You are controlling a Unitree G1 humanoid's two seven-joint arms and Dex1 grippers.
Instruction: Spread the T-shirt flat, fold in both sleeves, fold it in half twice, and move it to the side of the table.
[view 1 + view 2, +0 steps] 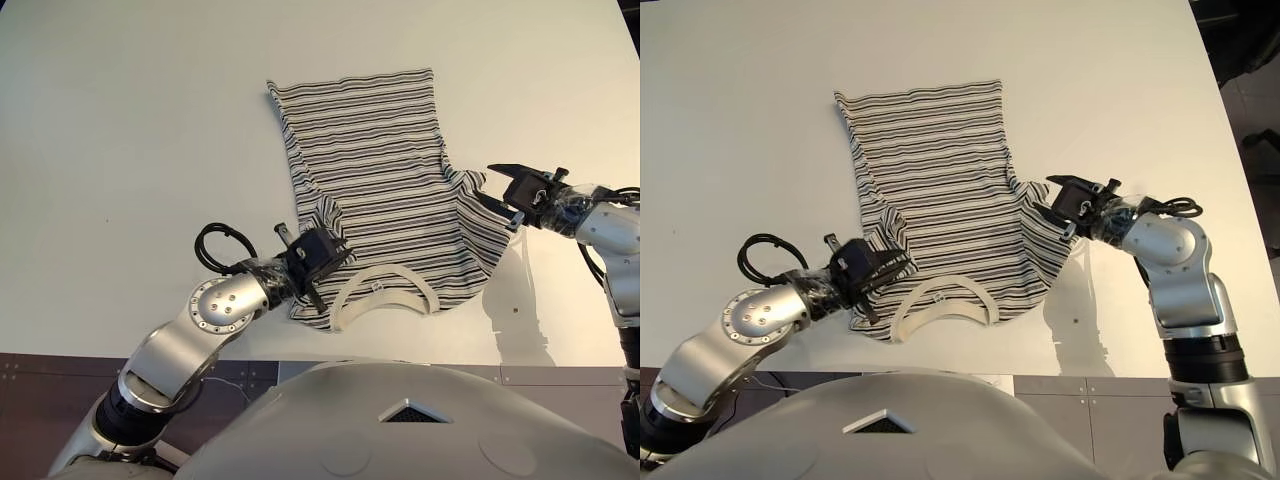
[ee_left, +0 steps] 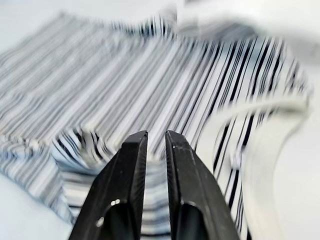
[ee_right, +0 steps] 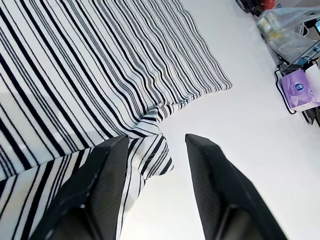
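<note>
Nearest, my left gripper (image 2: 156, 134), fingers almost together, sits over the one striped T-shirt (image 1: 385, 170) beside its collar (image 1: 385, 272). My right gripper (image 1: 503, 190) stands apart at one sleeve (image 1: 468, 186). Beyond the white surface (image 1: 120, 120), one purple box (image 3: 299, 90).

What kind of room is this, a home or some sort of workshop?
Probably a lab or test room rather than a home. A large white table has a striped T-shirt laid out on it for the robot, and past the table's edge sit a plastic bag and a purple tissue box.
</note>
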